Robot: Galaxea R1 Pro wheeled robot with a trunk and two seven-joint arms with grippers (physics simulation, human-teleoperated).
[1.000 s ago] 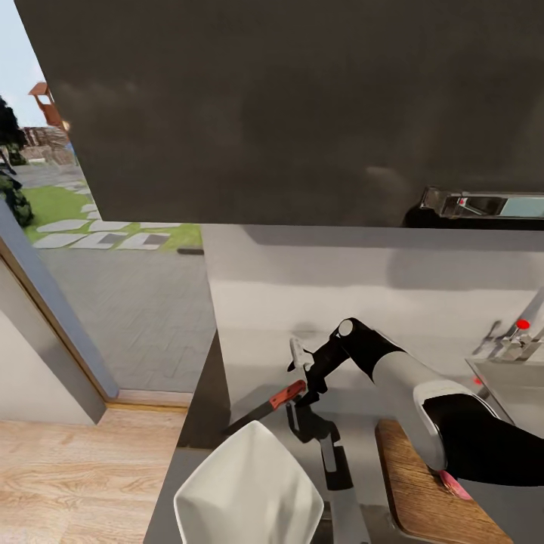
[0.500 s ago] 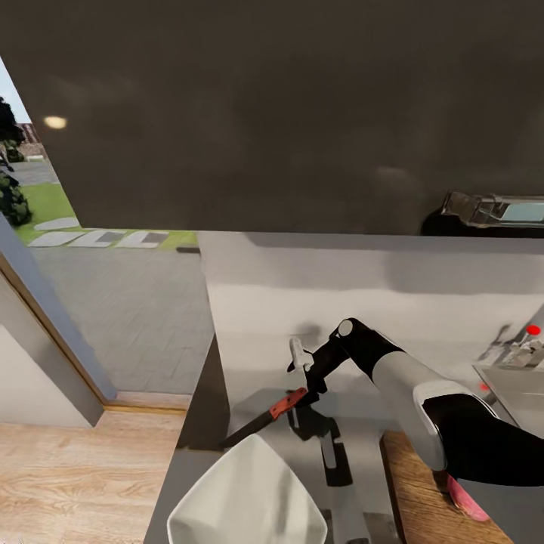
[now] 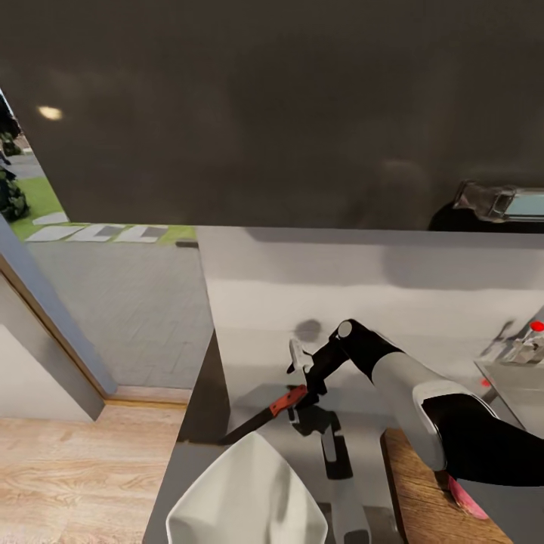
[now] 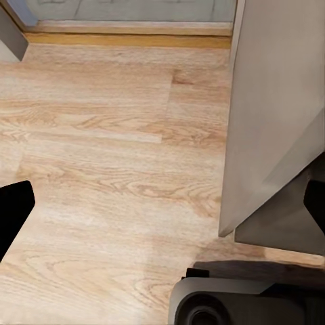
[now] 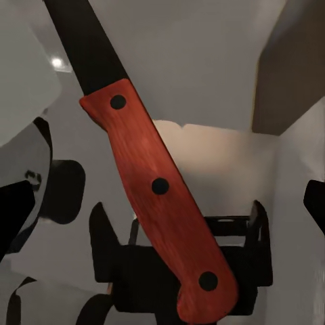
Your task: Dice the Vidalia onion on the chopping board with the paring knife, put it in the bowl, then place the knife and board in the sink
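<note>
My right gripper (image 3: 299, 381) hangs over the grey countertop (image 3: 257, 355), left of the chopping board (image 3: 419, 495). The paring knife (image 3: 287, 398) lies slantwise right under it, its dark blade pointing at the counter's left end. In the right wrist view the reddish handle (image 5: 159, 196) sits between two fingertips (image 5: 13, 217) that stand wide apart, so the gripper is open around it. I cannot tell whether the knife rests on the counter. The white bowl (image 3: 242, 495) is at the near edge. Something pink (image 3: 465, 500) lies on the board, half hidden by my arm. The sink (image 3: 521, 381) is at the far right.
A dark wall cabinet (image 3: 302, 113) hangs above the white backsplash. The tap's red knob (image 3: 536, 326) shows by the sink. My left gripper (image 4: 162, 203) is open over the wooden floor (image 4: 101, 169), beside the cabinet side (image 4: 271, 115). A doorway (image 3: 113, 302) opens left of the counter's end.
The whole picture has shifted a little, so the camera moved: tap and board drift right, the window scene left. The right arm and the knife keep their place.
</note>
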